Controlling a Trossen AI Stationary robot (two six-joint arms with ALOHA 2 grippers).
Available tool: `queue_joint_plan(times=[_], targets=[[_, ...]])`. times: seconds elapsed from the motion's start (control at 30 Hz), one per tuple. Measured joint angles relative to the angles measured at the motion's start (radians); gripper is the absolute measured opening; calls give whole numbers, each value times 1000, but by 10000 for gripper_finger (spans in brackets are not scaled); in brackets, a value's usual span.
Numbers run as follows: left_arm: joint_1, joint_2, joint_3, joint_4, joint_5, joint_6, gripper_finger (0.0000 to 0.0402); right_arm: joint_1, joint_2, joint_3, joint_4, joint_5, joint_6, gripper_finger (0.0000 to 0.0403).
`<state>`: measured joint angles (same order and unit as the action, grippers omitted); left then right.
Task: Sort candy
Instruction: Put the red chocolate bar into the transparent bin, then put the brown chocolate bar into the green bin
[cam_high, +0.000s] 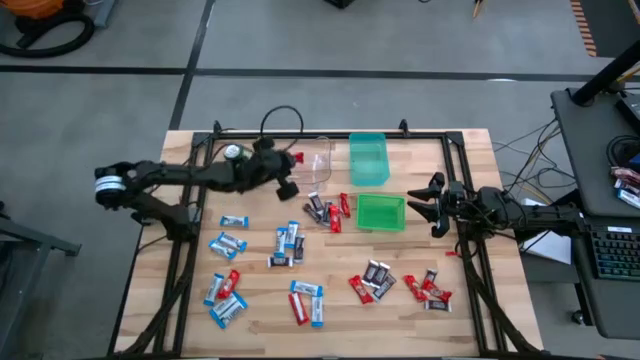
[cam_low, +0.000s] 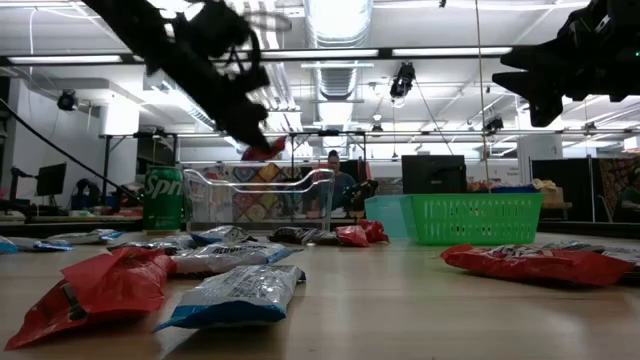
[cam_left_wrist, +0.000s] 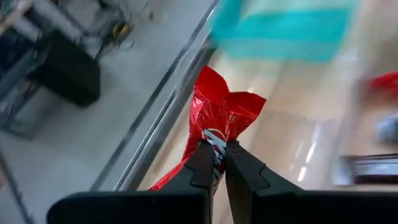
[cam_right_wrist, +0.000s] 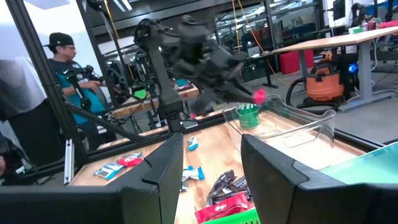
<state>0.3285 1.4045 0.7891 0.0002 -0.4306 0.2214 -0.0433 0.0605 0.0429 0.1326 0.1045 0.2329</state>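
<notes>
Many small wrapped candy bars, red, blue-and-white and dark, lie scattered on the wooden table. My left gripper hangs over the left end of a clear bin at the far side, shut on a red candy. In the low view that candy is in the air above the clear bin. My right gripper waits open at the table's right, next to a green basket. My left gripper pinches the red candy near its middle between its two fingers. The fingers slant down from the table's left. One crimped end sticks out past the fingertips. The candy is lifted clear of the table.
A teal bin stands right of the clear one at the far edge. A green drink can stands at the far left, close to my left arm. Black frame rails run along the table's sides.
</notes>
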Motion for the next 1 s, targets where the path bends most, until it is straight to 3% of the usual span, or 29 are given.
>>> queue_joint_plan(times=[0.2, 0.63, 0.8, 1.0], targets=[[115, 78, 0, -1, 1, -44, 24, 0, 0, 0, 0, 0, 10, 150], [113, 54, 2, -59, 3, -79, 126, 0, 0, 0, -1, 2, 117, 150], [45, -24, 2, -161, 3, -185, 145, 0, 0, 0, 0, 1, 145, 150], [-127, -161, 2, -201, 3, -318, 136, 0, 16, 0, 0, 1, 174, 150]])
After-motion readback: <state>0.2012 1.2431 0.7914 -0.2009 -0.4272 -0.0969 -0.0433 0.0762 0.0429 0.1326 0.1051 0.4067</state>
